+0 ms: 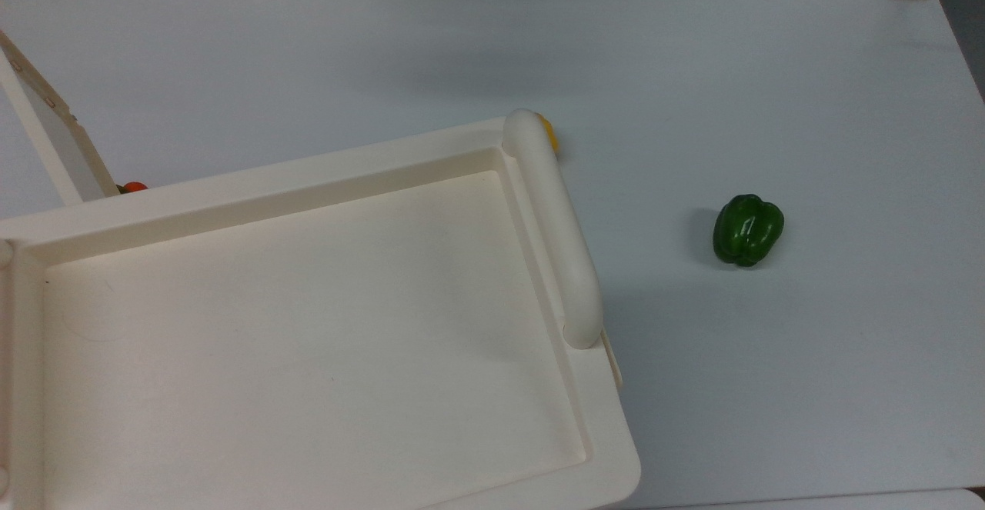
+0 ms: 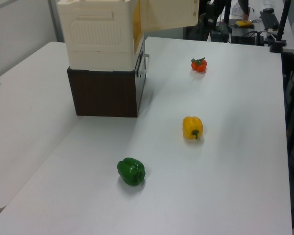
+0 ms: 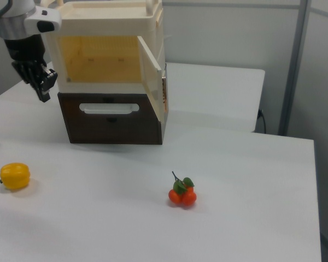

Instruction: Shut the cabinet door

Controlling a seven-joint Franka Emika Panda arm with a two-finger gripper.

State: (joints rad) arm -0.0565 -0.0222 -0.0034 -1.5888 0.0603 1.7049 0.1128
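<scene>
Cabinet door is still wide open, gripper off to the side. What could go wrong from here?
1. The gripper hangs at the cabinet side opposite the hinge; reaching the cabinet door may mean clipping the frame.
2. The door's free edge sticks out; a glancing push might slip off.
3. The tomatoes lie near a low approach path.

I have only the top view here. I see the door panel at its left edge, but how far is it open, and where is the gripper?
Observer: In the right view the cabinet door stands swung wide out, hinged at the right view's right side of the cabinet.
Operator: And the gripper?
Observer: The gripper hangs at the right view's left edge of the opening, apart from the door.
Operator: What is under the cabinet?
Observer: A dark brown base, so the door hangs above the table.
</scene>
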